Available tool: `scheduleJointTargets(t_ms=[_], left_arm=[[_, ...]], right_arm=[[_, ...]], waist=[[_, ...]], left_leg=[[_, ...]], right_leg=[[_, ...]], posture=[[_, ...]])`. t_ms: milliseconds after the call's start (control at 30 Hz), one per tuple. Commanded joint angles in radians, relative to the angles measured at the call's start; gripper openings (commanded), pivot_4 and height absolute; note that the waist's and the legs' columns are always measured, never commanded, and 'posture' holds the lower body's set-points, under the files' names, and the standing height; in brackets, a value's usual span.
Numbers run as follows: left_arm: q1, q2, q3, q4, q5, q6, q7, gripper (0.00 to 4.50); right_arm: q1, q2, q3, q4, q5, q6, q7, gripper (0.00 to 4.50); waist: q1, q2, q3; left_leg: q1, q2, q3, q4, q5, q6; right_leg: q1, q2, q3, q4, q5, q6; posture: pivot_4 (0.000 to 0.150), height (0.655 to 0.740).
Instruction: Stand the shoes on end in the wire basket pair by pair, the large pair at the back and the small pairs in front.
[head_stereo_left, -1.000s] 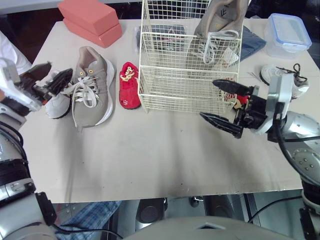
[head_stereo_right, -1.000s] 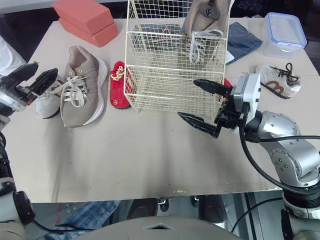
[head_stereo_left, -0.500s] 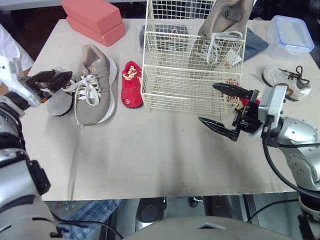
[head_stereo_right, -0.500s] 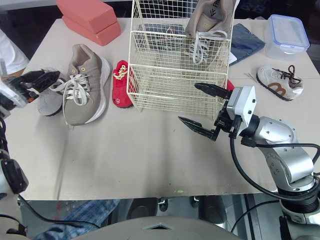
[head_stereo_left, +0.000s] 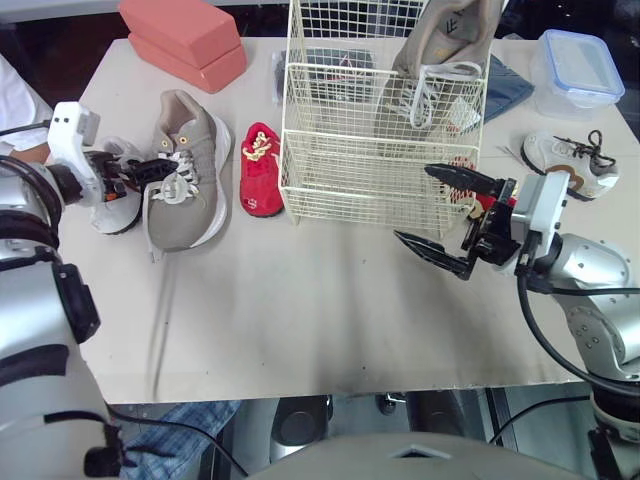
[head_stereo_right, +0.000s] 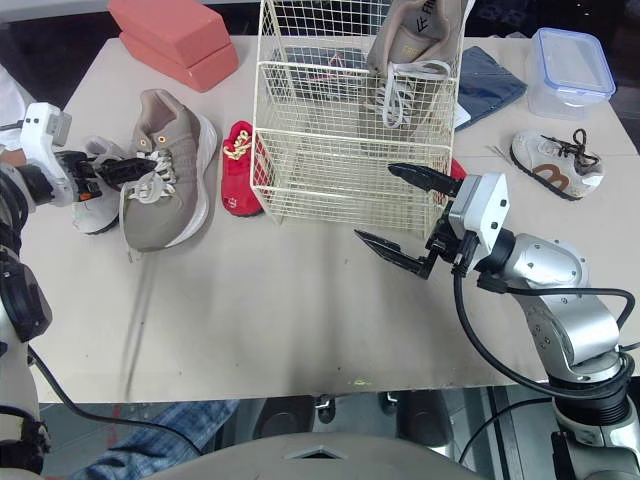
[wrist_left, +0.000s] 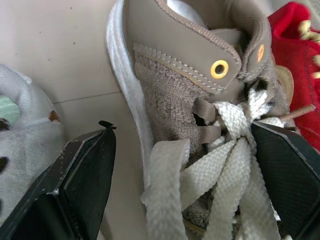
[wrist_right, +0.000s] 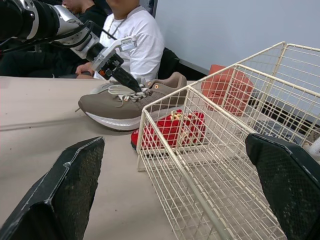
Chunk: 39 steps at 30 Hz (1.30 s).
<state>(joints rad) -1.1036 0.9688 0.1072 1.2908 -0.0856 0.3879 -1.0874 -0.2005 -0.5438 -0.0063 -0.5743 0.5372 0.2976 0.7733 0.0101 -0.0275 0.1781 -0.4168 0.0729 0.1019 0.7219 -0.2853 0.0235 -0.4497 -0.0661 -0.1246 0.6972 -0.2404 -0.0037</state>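
Lying flat at the left of the left eye view, taupe sneaker — long axis up-down, heel toward the top edge, toe toward the bottom | left wrist view: left gripper spread astride its laces | right wrist view: right gripper spread wide, facing wire basket.

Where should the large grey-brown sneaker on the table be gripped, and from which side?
Probably the laced middle of the large sneaker, pinched across the laces. It lies sole down with its opening upward, so come from above on the robot's left; the red shoe crowds the other side.
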Motion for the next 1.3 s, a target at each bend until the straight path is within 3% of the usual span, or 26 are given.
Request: scheduleJointTargets(t_ms=[33,167,200,233,900,1133,1300], left_arm=[[-0.019,-0.011,-0.015,0.026,0.047,0.011,0.03,3.03],[-0.009,-0.019,-0.004,0.034,0.06,0.008,0.037,1.16],[-0.004,-0.02,0.0,0.036,0.061,0.007,0.039,0.76],[0.0,-0.021,0.004,0.036,0.062,0.007,0.04,0.66],[-0.006,0.102,0.103,-0.027,0.001,0.006,-0.122,0.65],[-0.099,0.093,0.292,-0.058,-0.157,-0.131,0.006,0.65],[-0.166,0.047,0.413,-0.127,-0.29,-0.216,-0.039,0.65]], right_arm=[[-0.015,0.007,-0.004,-0.02,-0.003,-0.026,-0.005,4.5],[-0.02,0.01,-0.004,-0.018,-0.008,-0.025,-0.004,4.5],[-0.022,0.011,-0.005,-0.018,-0.009,-0.025,-0.003,4.5],[-0.023,0.011,-0.005,-0.017,-0.01,-0.025,-0.004,4.5],[-0.043,0.026,0.003,0.005,-0.016,-0.032,0.011,4.5],[-0.046,0.027,0.007,0.009,-0.017,-0.039,0.01,4.5],[-0.052,0.028,-0.005,0.013,-0.019,-0.045,0.003,4.5]], waist=[[0.001,0.0,0.0],[-0.003,0.0,0.0],[-0.004,0.0,0.0],[-0.004,0.0,0.0],[-0.024,-0.004,0.001],[-0.014,-0.011,0.002],[-0.016,-0.012,0.002]], left_leg=[[0.0,0.0,0.0,0.0,0.0,0.0],[0.001,0.0,0.0,0.0,0.0,0.0],[0.001,0.0,0.0,0.0,0.0,0.0],[0.001,0.0,0.0,0.0,0.0,0.0],[0.0,0.0,0.0,0.001,0.0,0.0],[-0.002,0.001,-0.003,0.002,0.0,0.0],[-0.01,0.001,-0.005,0.009,0.0,0.0]], right_leg=[[0.0,0.0,0.0,0.0,0.0,0.0],[0.0,0.0,0.001,0.002,0.0,0.0],[0.0,0.0,0.001,0.002,0.0,0.0],[0.0,0.0,0.001,0.002,0.0,0.0],[-0.001,0.0,0.001,0.001,0.002,-0.003],[-0.001,-0.002,-0.001,0.001,0.002,-0.003],[-0.002,-0.003,-0.005,0.001,0.002,-0.003]], posture=[[0.15,0.686],[0.15,0.686],[0.15,0.686],[0.15,0.686],[0.15,0.686],[0.15,0.686],[0.15,0.686]])
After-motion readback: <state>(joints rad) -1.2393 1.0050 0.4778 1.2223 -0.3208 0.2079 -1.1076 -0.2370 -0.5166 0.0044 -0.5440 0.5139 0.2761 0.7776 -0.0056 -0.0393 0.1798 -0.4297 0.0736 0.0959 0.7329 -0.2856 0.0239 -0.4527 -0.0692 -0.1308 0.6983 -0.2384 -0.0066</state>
